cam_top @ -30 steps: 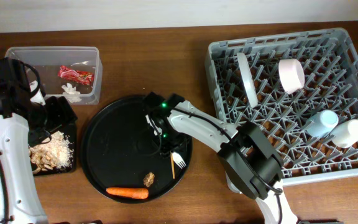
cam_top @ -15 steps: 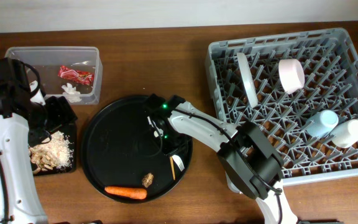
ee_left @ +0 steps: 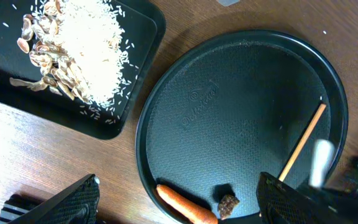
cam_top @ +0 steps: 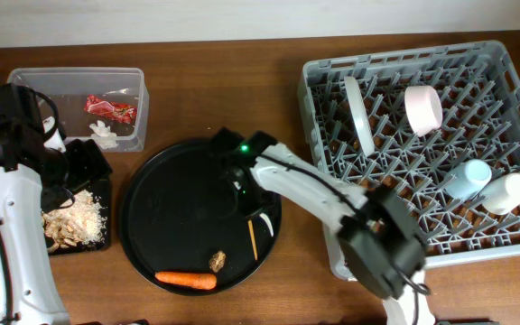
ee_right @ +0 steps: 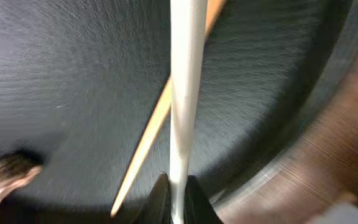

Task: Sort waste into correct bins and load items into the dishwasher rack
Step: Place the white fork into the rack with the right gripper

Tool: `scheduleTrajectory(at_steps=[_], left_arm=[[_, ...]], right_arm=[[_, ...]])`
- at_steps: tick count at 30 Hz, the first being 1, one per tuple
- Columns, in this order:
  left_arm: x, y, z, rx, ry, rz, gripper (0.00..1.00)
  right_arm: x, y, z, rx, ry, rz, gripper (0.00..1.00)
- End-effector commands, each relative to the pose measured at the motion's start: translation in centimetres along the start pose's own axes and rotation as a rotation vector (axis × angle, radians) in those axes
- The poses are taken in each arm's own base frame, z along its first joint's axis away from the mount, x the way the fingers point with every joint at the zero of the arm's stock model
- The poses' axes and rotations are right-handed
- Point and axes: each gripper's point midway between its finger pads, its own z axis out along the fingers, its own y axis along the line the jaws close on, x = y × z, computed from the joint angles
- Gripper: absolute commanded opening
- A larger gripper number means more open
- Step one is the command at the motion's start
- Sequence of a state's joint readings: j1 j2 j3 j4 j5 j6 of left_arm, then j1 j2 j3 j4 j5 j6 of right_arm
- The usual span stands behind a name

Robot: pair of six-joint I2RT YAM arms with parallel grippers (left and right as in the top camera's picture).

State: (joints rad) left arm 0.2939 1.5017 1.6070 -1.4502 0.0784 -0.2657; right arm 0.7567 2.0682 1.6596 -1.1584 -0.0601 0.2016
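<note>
My right gripper (cam_top: 246, 191) is shut on the white plastic fork (cam_top: 265, 223), holding it above the right part of the large round black tray (cam_top: 143, 226). In the right wrist view the fork (ee_right: 185, 93) runs up from the jaws (ee_right: 178, 199), with the thin wooden stick (ee_right: 160, 118) lying under it. The stick (cam_top: 252, 238), the brown lump (cam_top: 216, 262) and the carrot (cam_top: 186, 280) lie on the round tray. My left gripper (cam_top: 78, 167) is open and empty over the shallow black tray (cam_top: 97, 242), which holds beige food scraps (cam_top: 72, 219).
The clear tub (cam_top: 79, 79) holds the red wrapper (cam_top: 109, 107) and the white tissue (cam_top: 104, 133). The grey dishwasher rack (cam_top: 332, 81) holds the white plate (cam_top: 361, 113), the pink bowl (cam_top: 422, 108), the light-blue cup (cam_top: 469, 176) and the white cup (cam_top: 506, 191).
My right gripper has closed on the fork and raised it off the round tray, shifting a little right. The stick stays on the tray. The left arm has not moved.
</note>
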Motion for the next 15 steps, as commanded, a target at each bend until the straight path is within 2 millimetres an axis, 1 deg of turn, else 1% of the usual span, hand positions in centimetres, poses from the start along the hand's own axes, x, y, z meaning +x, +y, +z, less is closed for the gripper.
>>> scheduleTrajectory(at_steps=[1, 2, 4, 5, 6, 7, 8, 10, 11, 12, 15], left_arm=[[0.0, 0.0, -0.1, 0.006, -0.008, 0.013, 0.80], [0.0, 0.0, -0.1, 0.005, -0.009, 0.013, 0.80], [0.0, 0.0, -0.1, 0.005, -0.009, 0.013, 0.80], [0.0, 0.0, -0.1, 0.005, -0.009, 0.013, 0.80], [0.0, 0.0, -0.1, 0.005, -0.009, 0.013, 0.80], [0.0, 0.0, -0.1, 0.005, -0.009, 0.013, 0.80], [0.0, 0.0, -0.1, 0.005, -0.009, 0.013, 0.80], [0.0, 0.0, -0.1, 0.006, -0.009, 0.013, 0.80], [0.0, 0.0, -0.1, 0.005, -0.009, 0.013, 0.80], [0.0, 0.0, -0.1, 0.005, -0.009, 0.013, 0.80], [0.0, 0.0, -0.1, 0.005, -0.007, 0.013, 0.80]], right_arm=[[-0.9, -3.1, -7.5, 0.008, -0.181, 0.088, 0.04], [-0.6, -4.2, -9.2, 0.005, -0.215, 0.116, 0.04], [0.2, -6.3, -11.5, 0.014, -0.251, 0.166, 0.04], [0.7, -7.3, -12.2, 0.020, -0.258, 0.188, 0.04], [1.6, -8.9, -12.9, 0.037, -0.253, 0.229, 0.04], [2.4, -10.3, -13.1, 0.056, -0.234, 0.264, 0.04], [3.3, -11.6, -13.0, 0.068, -0.204, 0.299, 0.04], [4.4, -13.2, -12.5, 0.075, -0.159, 0.346, 0.04], [4.8, -13.6, -12.1, 0.078, -0.144, 0.349, 0.04], [5.6, -14.0, -11.2, 0.082, -0.109, 0.345, 0.04], [6.8, -14.9, -9.2, 0.125, -0.058, 0.355, 0.04]])
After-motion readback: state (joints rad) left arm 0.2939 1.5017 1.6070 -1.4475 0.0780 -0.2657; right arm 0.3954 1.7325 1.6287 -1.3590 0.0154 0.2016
